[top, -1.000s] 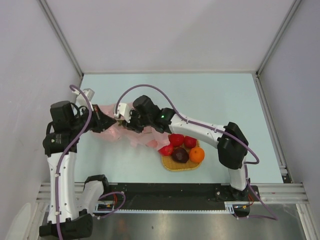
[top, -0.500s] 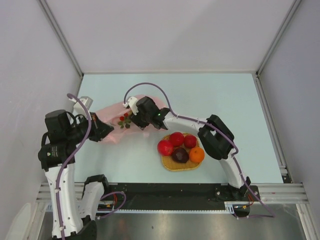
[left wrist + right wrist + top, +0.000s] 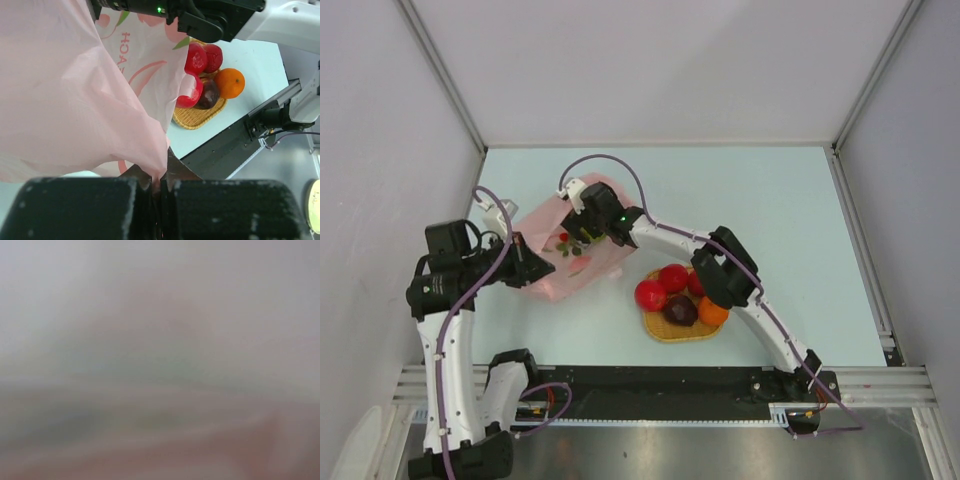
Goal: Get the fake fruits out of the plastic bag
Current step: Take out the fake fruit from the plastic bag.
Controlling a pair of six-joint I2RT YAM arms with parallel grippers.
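The pink plastic bag (image 3: 588,262) lies left of centre, and my left gripper (image 3: 530,270) is shut on its near-left edge. In the left wrist view the film (image 3: 75,100) bunches into the closed jaws of the left gripper (image 3: 159,184). My right gripper (image 3: 576,238) reaches into the bag from the right. Its fingers are dim through the film, so their state is unclear. Fake fruits sit on a woven mat (image 3: 665,330): three red (image 3: 650,294) (image 3: 672,277) (image 3: 699,283), one purple (image 3: 680,310), one orange (image 3: 714,311). The right wrist view is a pinkish-grey blur.
The right arm (image 3: 720,270) arches over the back of the mat. Grey walls close in the pale blue table (image 3: 770,200) on three sides. A black rail (image 3: 670,380) carrying the arm bases runs along the near edge.
The right gripper has pushed further into the bag and its elbow has swung left. The left gripper has drawn the bag's edge nearer, and the bag has spread out fuller.
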